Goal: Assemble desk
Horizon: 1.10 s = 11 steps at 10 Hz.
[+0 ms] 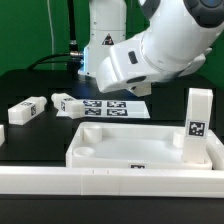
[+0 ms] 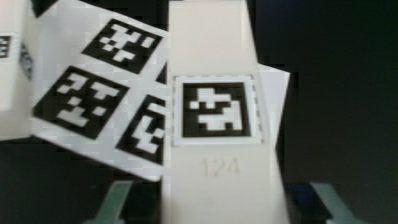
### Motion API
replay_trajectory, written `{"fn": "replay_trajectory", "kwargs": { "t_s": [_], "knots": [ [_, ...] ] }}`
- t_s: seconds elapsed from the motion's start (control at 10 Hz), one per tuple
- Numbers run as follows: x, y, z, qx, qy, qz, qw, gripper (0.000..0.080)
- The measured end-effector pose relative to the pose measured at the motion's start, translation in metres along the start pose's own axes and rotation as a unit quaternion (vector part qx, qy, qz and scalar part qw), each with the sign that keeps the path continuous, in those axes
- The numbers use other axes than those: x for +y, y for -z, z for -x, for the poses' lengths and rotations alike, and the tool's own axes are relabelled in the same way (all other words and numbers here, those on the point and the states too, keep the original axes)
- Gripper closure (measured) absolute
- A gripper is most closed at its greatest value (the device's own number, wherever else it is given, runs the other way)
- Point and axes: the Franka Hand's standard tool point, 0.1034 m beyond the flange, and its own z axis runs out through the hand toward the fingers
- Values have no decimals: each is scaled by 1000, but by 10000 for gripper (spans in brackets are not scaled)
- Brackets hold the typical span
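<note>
A white desk leg point(image 2: 217, 60) with a black-and-white tag runs lengthwise between my gripper point(image 2: 222, 196) fingers in the wrist view. It lies over the marker board point(image 2: 89, 95). The fingers point(image 2: 125, 198) stand tight at both its sides, with only a thin dark strip at each side, shut on it. In the exterior view the arm's wrist point(image 1: 140, 60) hides most of the gripper, but an end of this leg shows below it. The desk slab point(image 1: 120, 140) lies flat with one leg point(image 1: 198, 115) standing upright in the corner at the exterior view's right. Two more legs point(image 1: 25, 109) point(image 1: 66, 103) lie on the black table at the exterior view's left.
The marker board point(image 1: 115, 107) lies behind the slab, under the arm. A long low white rail point(image 1: 100, 182) runs along the front of the slab. Another white part point(image 2: 11, 95) shows at the edge of the wrist view beside the marker board.
</note>
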Motion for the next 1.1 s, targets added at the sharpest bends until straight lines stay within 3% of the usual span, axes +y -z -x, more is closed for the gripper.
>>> {"fn": "replay_trajectory", "kwargs": {
  "t_s": [0.3,0.4,0.6,0.8,1.1],
  "knots": [
    [3,3,-7,26,0,5,1000,509],
    [7,15,-4,56,10,8,998,509],
    [11,51,17,96,9,11,995,509],
    [16,75,22,142,6,20,990,509],
    [22,78,15,245,0,34,969,509]
  ]
}}
